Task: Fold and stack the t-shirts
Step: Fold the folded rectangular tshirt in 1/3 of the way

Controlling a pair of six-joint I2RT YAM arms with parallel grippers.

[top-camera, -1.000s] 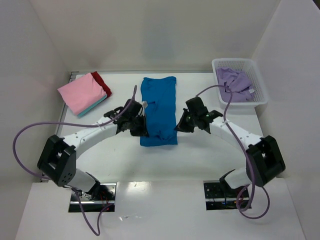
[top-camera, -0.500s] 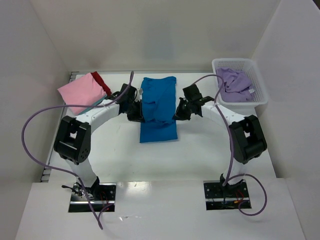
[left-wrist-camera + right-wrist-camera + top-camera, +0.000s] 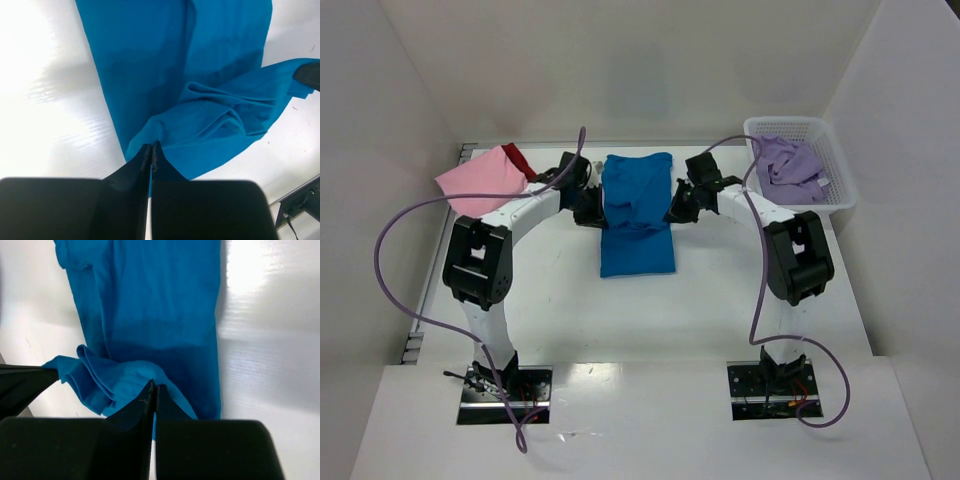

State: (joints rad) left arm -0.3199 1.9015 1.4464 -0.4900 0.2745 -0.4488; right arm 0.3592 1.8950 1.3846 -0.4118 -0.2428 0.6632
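Centre frame: blue t-shirt (image 3: pixel 638 235) flat on table (image 3: pixel 720 300). L gripper (image 3: pixel 592 208) clamped on its left edge, R gripper (image 3: pixel 677 212) clamped on right edge, cloth bunched btwn them. Upper left: pink t-shirt (image 3: pixel 475 182) over red t-shirt (image 3: pixel 523 160). Upper right: lavender t-shirt (image 3: pixel 790 165) in basket (image 3: pixel 840 195).

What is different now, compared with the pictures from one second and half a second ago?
The left gripper and right gripper, both shut on the blue t-shirt at its side edges, moved away from the arm bases toward its far end, carrying the pinched cloth over the rest. Nothing was let go. The pink t-shirt, the red t-shirt partly under it and the lavender t-shirt in the white basket stayed put.
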